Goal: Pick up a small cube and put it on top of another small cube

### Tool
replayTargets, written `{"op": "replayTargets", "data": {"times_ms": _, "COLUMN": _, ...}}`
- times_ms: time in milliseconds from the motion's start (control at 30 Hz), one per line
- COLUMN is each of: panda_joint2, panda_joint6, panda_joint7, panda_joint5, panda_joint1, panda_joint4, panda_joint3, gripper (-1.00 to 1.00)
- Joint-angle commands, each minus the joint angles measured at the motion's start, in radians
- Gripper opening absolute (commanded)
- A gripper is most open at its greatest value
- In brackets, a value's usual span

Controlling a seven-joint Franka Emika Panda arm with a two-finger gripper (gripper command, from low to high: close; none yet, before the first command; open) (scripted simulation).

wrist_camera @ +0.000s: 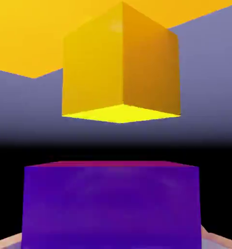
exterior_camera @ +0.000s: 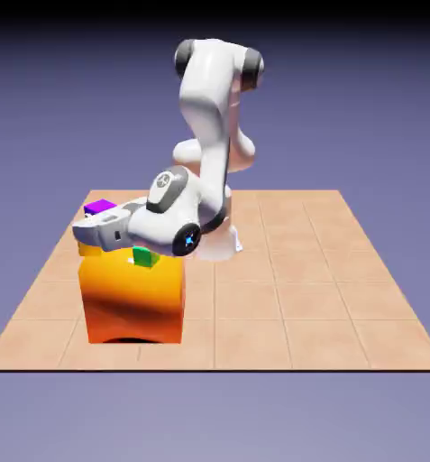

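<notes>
The small purple cube fills the bottom of the hand view, and my gripper is shut on it. Only slivers of the fingertips show at the lower corners. Beyond the purple cube, apart from it, the small yellow cube sits in the middle of the hand view. In the exterior view my gripper lies level and points to the exterior view's left, with the purple cube at its tip. The yellow cube peeks out just under the hand.
A big orange block stands on the tiled table right beneath the hand. A small green cube rests on its top. The robot's base stands behind it.
</notes>
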Motion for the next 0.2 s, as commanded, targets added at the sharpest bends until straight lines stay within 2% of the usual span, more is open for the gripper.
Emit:
{"op": "replayTargets", "data": {"times_ms": 0, "panda_joint2": -0.006, "panda_joint6": 0.037, "panda_joint7": 0.017, "panda_joint5": -0.021, "panda_joint1": -0.018, "panda_joint4": -0.036, "panda_joint3": -0.014, "gripper": -1.00}}
{"op": "replayTargets", "data": {"times_ms": 33, "panda_joint2": -0.010, "panda_joint6": 0.064, "panda_joint7": 0.030, "panda_joint5": -0.034, "panda_joint1": -0.031, "panda_joint4": -0.062, "panda_joint3": -0.024, "gripper": -1.00}}
{"op": "replayTargets", "data": {"times_ms": 67, "panda_joint2": -0.010, "panda_joint6": 0.064, "panda_joint7": 0.030, "panda_joint5": -0.034, "panda_joint1": -0.031, "panda_joint4": -0.062, "panda_joint3": -0.024, "gripper": 1.00}}
{"op": "replayTargets", "data": {"times_ms": 167, "panda_joint2": 0.002, "panda_joint6": -0.009, "panda_joint7": -0.005, "panda_joint5": 0.004, "panda_joint1": 0.005, "panda_joint4": 0.010, "panda_joint3": 0.004, "gripper": 1.00}}
